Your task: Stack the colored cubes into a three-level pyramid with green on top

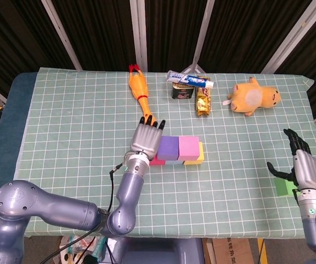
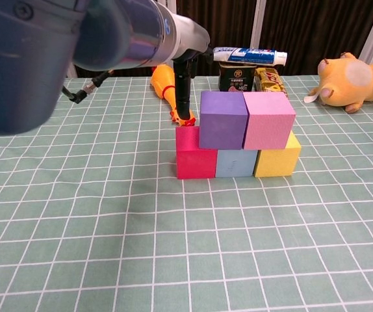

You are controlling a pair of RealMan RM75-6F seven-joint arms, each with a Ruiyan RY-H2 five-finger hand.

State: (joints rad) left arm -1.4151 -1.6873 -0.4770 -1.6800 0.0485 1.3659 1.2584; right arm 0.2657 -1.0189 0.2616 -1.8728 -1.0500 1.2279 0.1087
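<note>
My left hand hangs above the red cube, fingers apart, holding nothing. My right hand is near the right edge, fingers spread and empty, beside the green cube.

The red, blue and yellow cube sit in a row. The purple cube and pink cube sit on top, touching.

Behind them lie a rubber chicken, a can with a toothpaste tube on it, a snack bar and a yellow plush toy. The chicken is just beyond my left fingers.

The surface has a green cloth with white squares. Dark curtains hang behind. There is open room in front of the cubes.
</note>
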